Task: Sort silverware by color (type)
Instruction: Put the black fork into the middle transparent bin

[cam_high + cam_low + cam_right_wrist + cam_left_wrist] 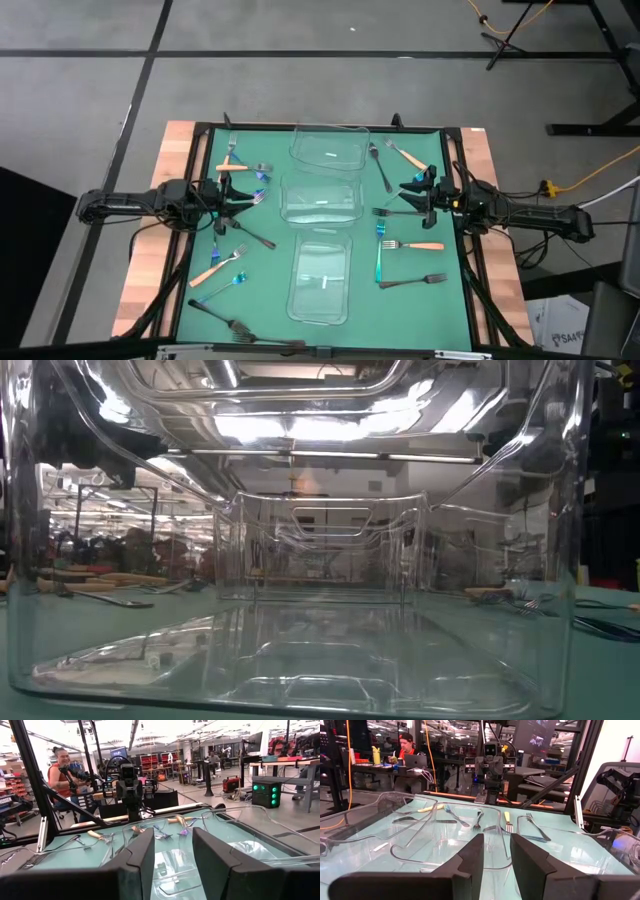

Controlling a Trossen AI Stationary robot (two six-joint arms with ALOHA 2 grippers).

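Note:
The silverware lies scattered flat on the green mat either side of three clear containers. On the left are an orange-handled fork, a blue fork and a dark fork. On the right are an orange-handled fork, a blue fork and a dark fork. My left gripper hovers level at the mat's left side, open with nothing between its fingers. My right gripper hovers level at the right side, open too, touching nothing.
Three clear containers stand in a row down the mat's middle: far, middle, near. The near one fills the low view. A black frame borders the mat. People sit at desks beyond the table.

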